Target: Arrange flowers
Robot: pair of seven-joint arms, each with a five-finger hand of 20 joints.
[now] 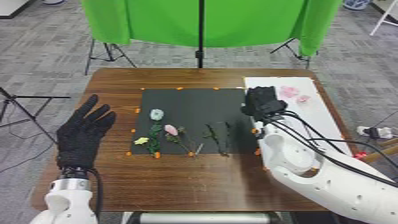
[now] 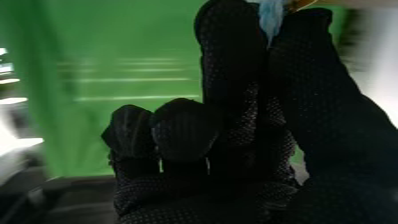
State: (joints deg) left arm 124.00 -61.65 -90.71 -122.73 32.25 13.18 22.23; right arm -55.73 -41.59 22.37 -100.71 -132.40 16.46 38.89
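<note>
Nearly closed right hand [image 1: 263,101], pale blue piece [image 2: 271,20] pinched, other fingers curled

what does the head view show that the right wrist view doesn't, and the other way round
Head view: the open left hand, the wooden table, the dark mat with a pale flower, a pink bloom and a yellow flower on it, and the white sheet with pink blossoms.

Right wrist view: a pale blue thing pinched between a finger and the thumb; I can't tell what it is.

Both: the right hand and the green cloth.
</note>
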